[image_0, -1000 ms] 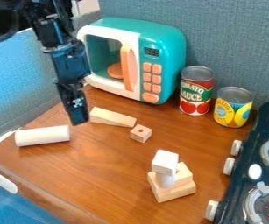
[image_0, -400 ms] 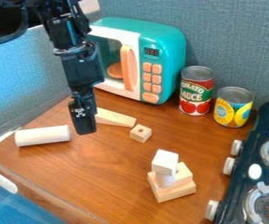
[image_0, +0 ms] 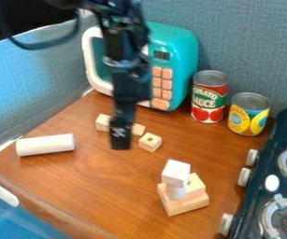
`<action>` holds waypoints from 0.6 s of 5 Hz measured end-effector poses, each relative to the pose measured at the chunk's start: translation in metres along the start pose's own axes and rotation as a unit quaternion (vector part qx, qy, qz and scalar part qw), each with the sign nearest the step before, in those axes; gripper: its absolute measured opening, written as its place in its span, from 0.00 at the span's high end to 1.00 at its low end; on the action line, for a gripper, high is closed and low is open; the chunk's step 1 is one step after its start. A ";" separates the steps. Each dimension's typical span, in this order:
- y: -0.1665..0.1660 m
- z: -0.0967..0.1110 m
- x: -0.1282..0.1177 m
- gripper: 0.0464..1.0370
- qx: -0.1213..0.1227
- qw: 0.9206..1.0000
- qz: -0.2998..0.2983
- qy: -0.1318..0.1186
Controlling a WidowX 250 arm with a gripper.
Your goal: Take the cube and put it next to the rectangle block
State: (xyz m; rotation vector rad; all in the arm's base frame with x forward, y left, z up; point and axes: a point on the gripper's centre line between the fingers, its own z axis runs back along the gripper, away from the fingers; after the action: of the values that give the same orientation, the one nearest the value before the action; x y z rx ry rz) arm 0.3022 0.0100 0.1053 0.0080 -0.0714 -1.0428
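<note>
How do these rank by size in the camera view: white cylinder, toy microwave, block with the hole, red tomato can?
Largest to smallest:
1. Toy microwave
2. Red tomato can
3. White cylinder
4. Block with the hole

Cube (image_0: 150, 142) at my 3 o'clock: matt wood. Tabletop (image_0: 108, 186) at 6: smooth wood, slight gloss. Toy microwave (image_0: 176, 41) at 1: smooth plastic. Red can (image_0: 209, 96) at 2: metal rim.

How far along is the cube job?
Nothing looks done: the holed cube rests on the table near the gripper; the white cube tops the stack. Neither is in hand. Left: grasp the intended cube, set it beside the rectangle block, likely the stack's base.
</note>
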 end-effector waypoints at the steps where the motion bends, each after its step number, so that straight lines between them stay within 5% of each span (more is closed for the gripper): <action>1: -0.006 -0.001 0.013 0.04 0.000 0.999 -0.034 -0.007; 3: -0.010 -0.007 0.029 0.04 -0.015 0.999 -0.040 -0.020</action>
State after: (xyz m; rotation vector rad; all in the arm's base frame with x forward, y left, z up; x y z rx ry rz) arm 0.3083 -0.0200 0.0991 -0.0372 -0.0933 -1.1232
